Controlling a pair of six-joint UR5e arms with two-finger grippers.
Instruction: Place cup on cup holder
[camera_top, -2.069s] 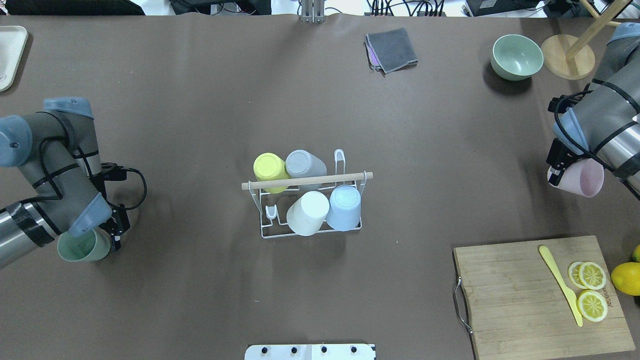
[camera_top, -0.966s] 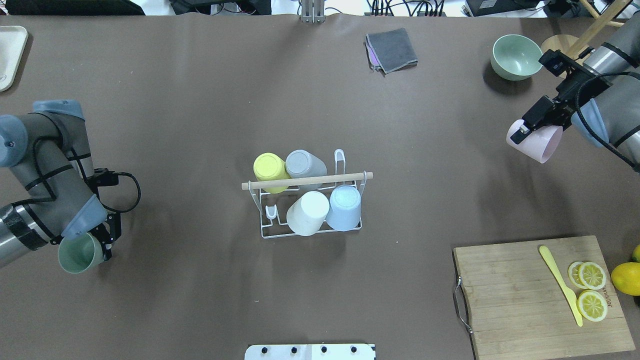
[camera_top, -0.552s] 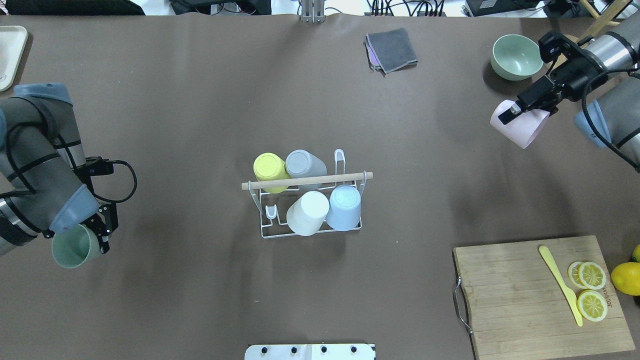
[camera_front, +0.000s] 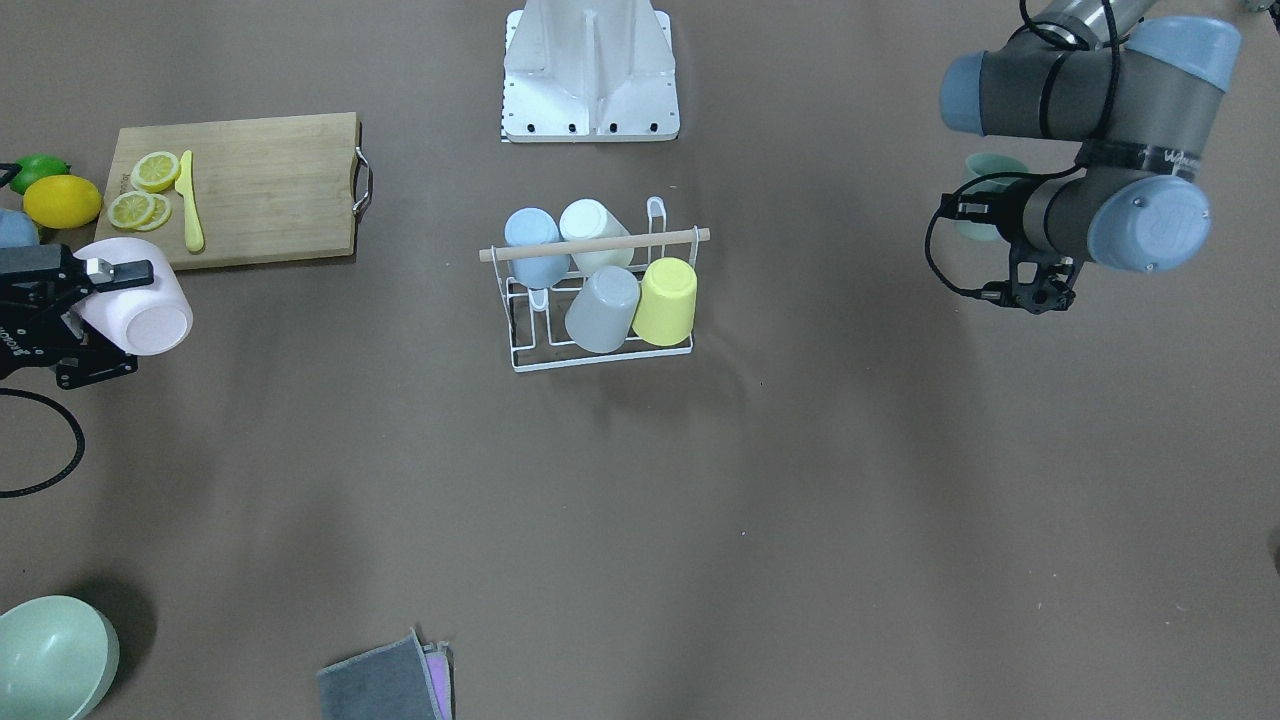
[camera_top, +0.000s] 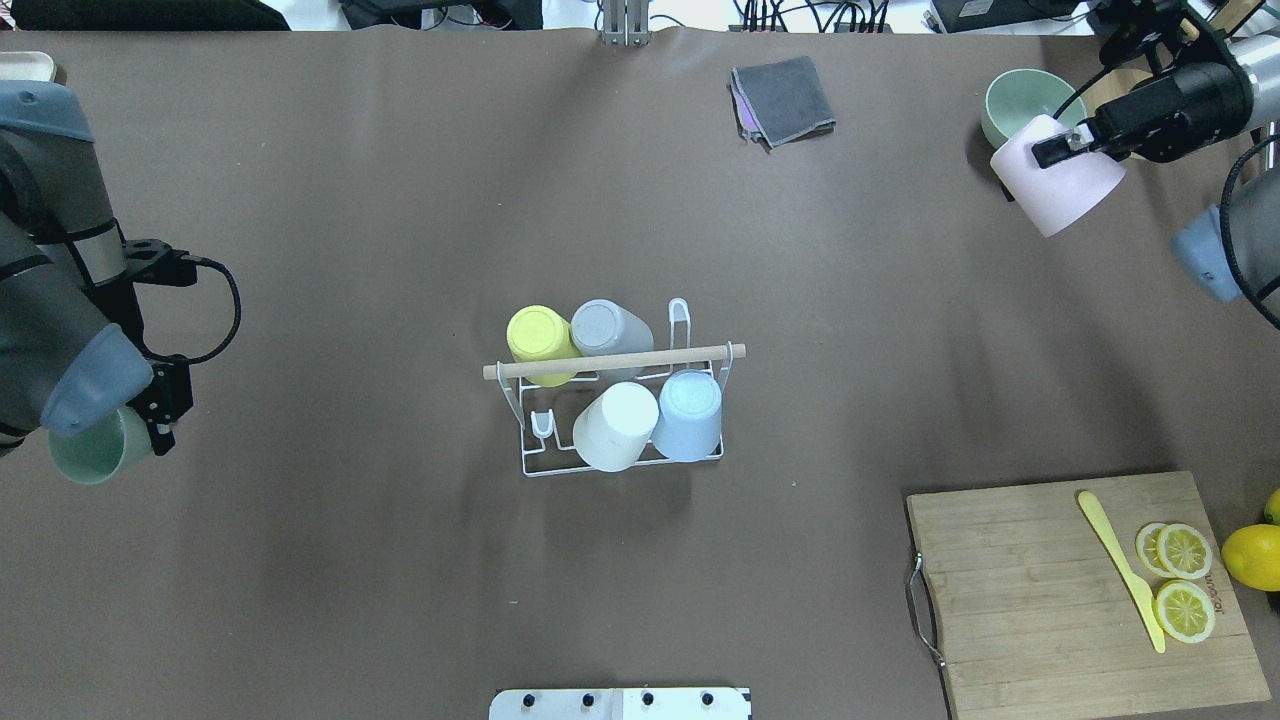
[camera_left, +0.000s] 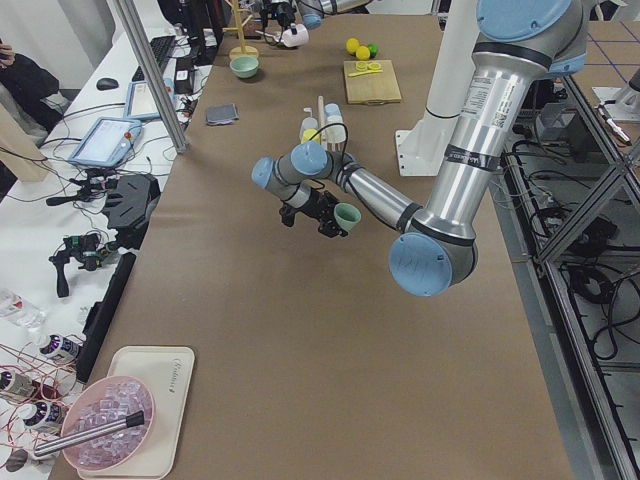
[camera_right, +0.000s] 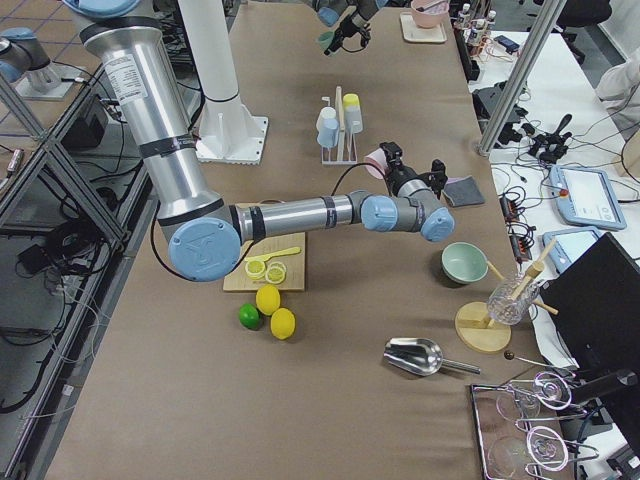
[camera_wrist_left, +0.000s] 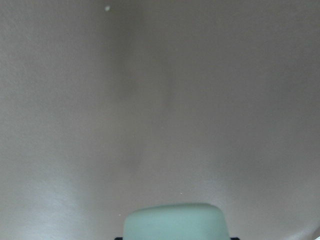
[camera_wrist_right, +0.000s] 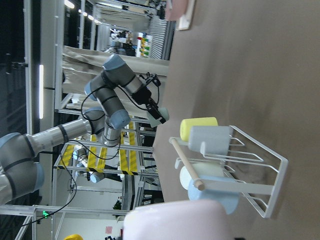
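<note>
At the middle of the worktop (camera_top: 400, 600) stands the cup holder (camera_top: 700, 351) with four cups (camera_top: 615, 425) on it. Well apart to its right, my right tool (camera_top: 1062, 150) pinches a pink cup (camera_top: 1065, 195); at left, my left tool (camera_top: 155, 435) pinches a green cup (camera_top: 85, 460).

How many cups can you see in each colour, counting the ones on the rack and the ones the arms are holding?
yellow cup: 1
grey cup: 1
white cup: 1
blue cup: 1
pink cup: 1
green cup: 1
Total: 6 cups
</note>
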